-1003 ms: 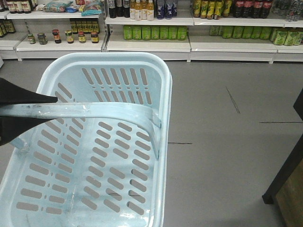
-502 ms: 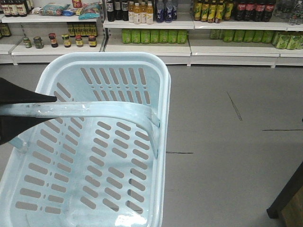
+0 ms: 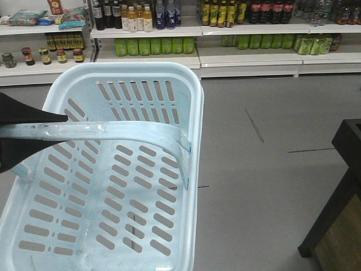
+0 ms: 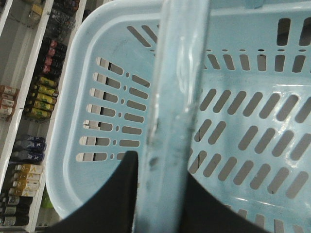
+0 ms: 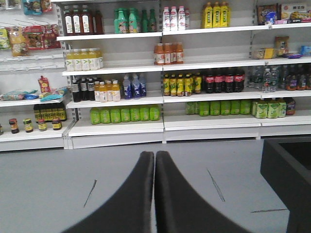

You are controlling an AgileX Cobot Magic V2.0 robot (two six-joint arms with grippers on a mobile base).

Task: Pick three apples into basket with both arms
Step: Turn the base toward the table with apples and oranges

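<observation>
The pale blue basket (image 3: 194,90) hangs above the grey floor and has nothing inside it. Its flat swing handle (image 3: 124,131) is clamped in my left gripper (image 3: 51,131) at the left edge of the front view. In the left wrist view the two black fingers (image 4: 127,194) press on either side of the handle (image 4: 180,73), over the slotted basket wall (image 4: 87,53). My right gripper (image 5: 154,155) is shut with nothing in it, pointing over the floor toward the shelves. No apples are in view.
White store shelves with drink bottles (image 3: 146,17) and jars (image 3: 62,55) line the far wall, also seen as shelves (image 5: 160,63) in the right wrist view. A dark stand (image 3: 344,186) rises at the right edge, with its corner (image 5: 286,170) low on the right.
The whole view has swung: the shelves slid left and the dark stand came further in at the right. The basket stays held the same way in the left gripper.
</observation>
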